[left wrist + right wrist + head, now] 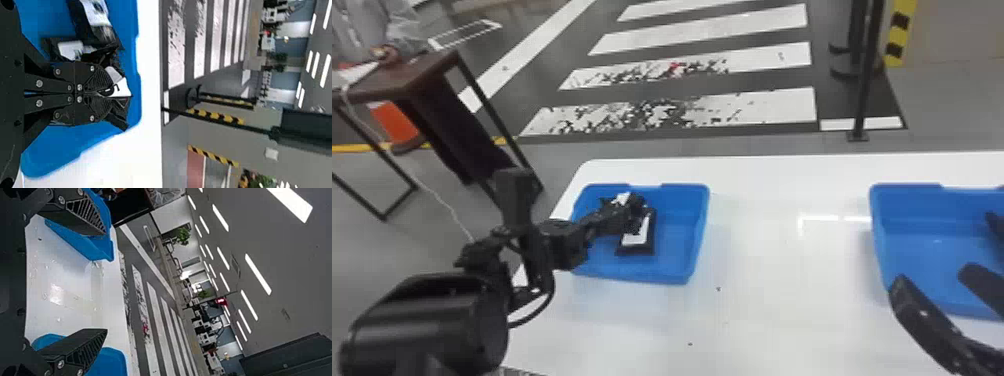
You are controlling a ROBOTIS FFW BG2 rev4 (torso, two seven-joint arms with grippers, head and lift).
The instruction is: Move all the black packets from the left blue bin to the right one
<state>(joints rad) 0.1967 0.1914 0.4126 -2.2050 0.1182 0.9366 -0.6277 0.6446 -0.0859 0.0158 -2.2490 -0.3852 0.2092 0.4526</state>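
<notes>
Black packets (pixel 636 249) lie in the left blue bin (pixel 679 255); we pinch one with our left gripper (pixel 636 210). Our right gripper (pixel 932 276) gapes wide.

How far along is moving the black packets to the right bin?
Done: I can't confirm any, as the right blue bin is partly cut off. In progress: the left hand grips one black packet in the left blue bin. Remaining: that transfer, plus at least one white-labelled packet lying there.
</notes>
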